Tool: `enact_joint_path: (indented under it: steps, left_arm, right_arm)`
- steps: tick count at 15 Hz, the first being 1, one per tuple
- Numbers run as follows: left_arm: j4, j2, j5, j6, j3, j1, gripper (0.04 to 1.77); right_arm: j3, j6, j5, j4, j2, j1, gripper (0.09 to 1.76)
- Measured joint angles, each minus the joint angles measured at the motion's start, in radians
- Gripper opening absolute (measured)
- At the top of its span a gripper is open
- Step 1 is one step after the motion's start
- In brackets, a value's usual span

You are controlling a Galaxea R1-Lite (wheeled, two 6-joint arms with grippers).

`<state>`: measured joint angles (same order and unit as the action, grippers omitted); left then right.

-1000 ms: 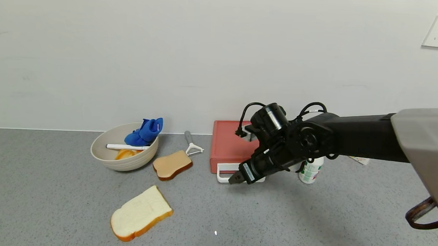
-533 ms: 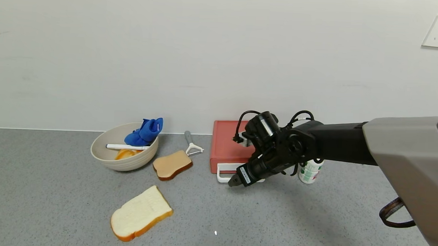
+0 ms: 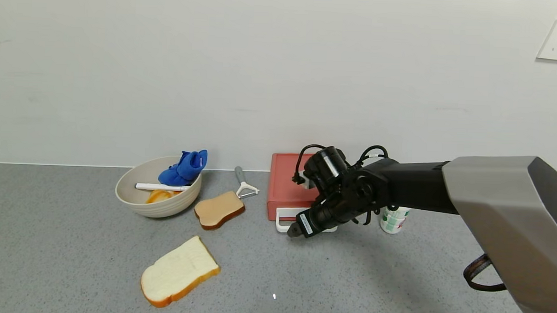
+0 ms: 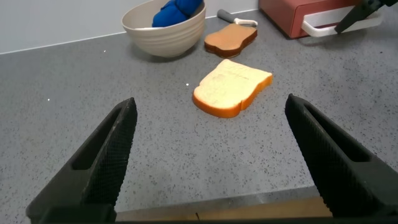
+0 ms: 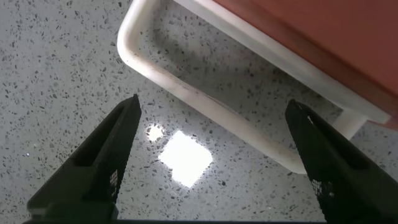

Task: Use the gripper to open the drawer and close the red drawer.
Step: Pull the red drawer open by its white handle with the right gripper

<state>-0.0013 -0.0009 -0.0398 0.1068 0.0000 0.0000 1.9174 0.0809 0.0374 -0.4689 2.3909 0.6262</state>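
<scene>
The coral-red drawer [image 3: 289,187] stands against the wall with its white loop handle [image 3: 286,218] facing me; it looks shut. My right gripper [image 3: 296,231] hangs just above and in front of the handle, jaws open. In the right wrist view the handle [image 5: 211,99] runs across between and just beyond the open fingers [image 5: 102,158], with the red box [image 5: 323,37] behind it. My left gripper [image 4: 214,168] is open and empty high over the near table; its view shows the drawer [image 4: 298,15] far off.
A beige bowl [image 3: 140,202] holding a blue cloth [image 3: 184,168] and a white pen stands at left. A toast slice [image 3: 218,210], a peeler [image 3: 243,183] and a white bread slice [image 3: 179,271] lie on the grey table. A small white bottle [image 3: 392,220] stands right of the drawer.
My right arm has reached forward and left, and its gripper has come down slightly toward the front of the white handle. The drawer has not moved.
</scene>
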Motion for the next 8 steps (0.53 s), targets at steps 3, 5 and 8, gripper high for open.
enact_joint_path:
  steps: [3,5,8]
  left_arm:
    - [0.000,0.000,0.000,0.000,0.000,0.000,1.72]
    - [0.000,0.000,0.000,0.000,0.000,0.000,1.72]
    - [0.000,0.000,0.000,0.000,0.000,0.000,1.72]
  right_arm:
    - [0.023,0.009,0.001,-0.071,0.010,0.004,1.71]
    - [0.043,0.046,0.000,-0.103,0.014,0.016,1.71]
    - [0.050,0.084,-0.002,-0.151,0.016,0.037,1.71]
